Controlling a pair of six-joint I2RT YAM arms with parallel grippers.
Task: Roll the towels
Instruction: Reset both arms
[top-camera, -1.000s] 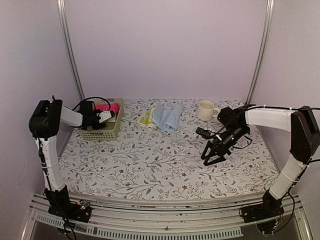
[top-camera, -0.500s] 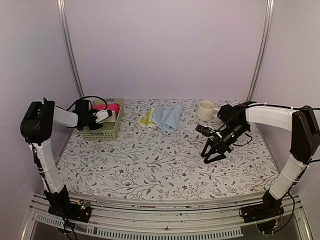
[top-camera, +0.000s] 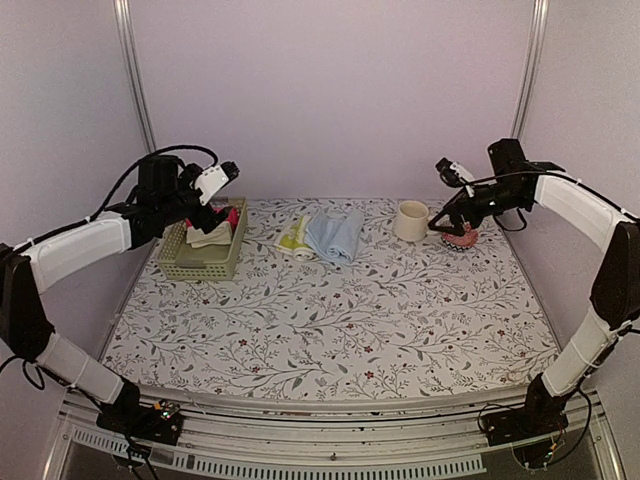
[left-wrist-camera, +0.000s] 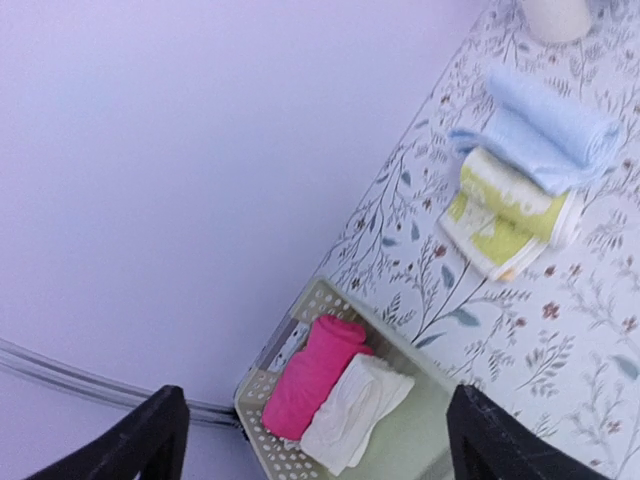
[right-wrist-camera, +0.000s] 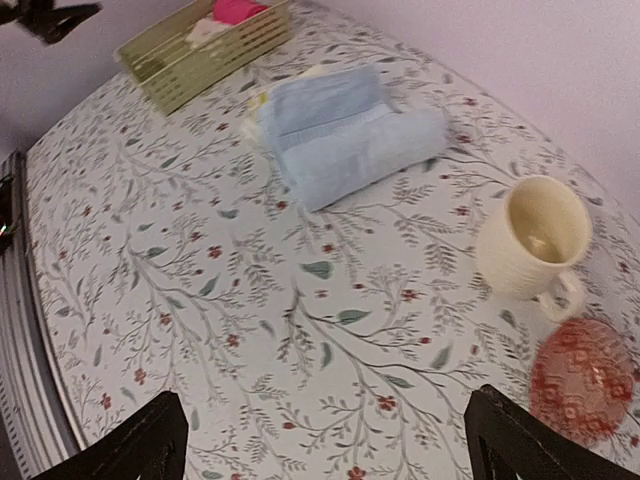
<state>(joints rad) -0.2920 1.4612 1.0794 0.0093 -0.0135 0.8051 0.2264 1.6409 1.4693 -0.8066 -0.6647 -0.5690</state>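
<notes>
1. Left wrist view: left gripper (left-wrist-camera: 315, 395) jaws spread wide, empty, raised over the basket (left-wrist-camera: 262, 420).
2. Right gripper (right-wrist-camera: 325, 398) released, empty, raised near the mug (right-wrist-camera: 530, 235).
3. Light blue towel (right-wrist-camera: 345, 135) overlaps yellow-green towel (left-wrist-camera: 505, 215), toward the back.
4. Pink towel (left-wrist-camera: 312, 375) and cream-white towel (left-wrist-camera: 355, 412) lie touching inside the basket, far left.

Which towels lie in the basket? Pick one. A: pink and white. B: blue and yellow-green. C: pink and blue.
A: the pink towel and white towel lie side by side in the basket, while the blue towel and yellow-green towel are out on the table.
</notes>
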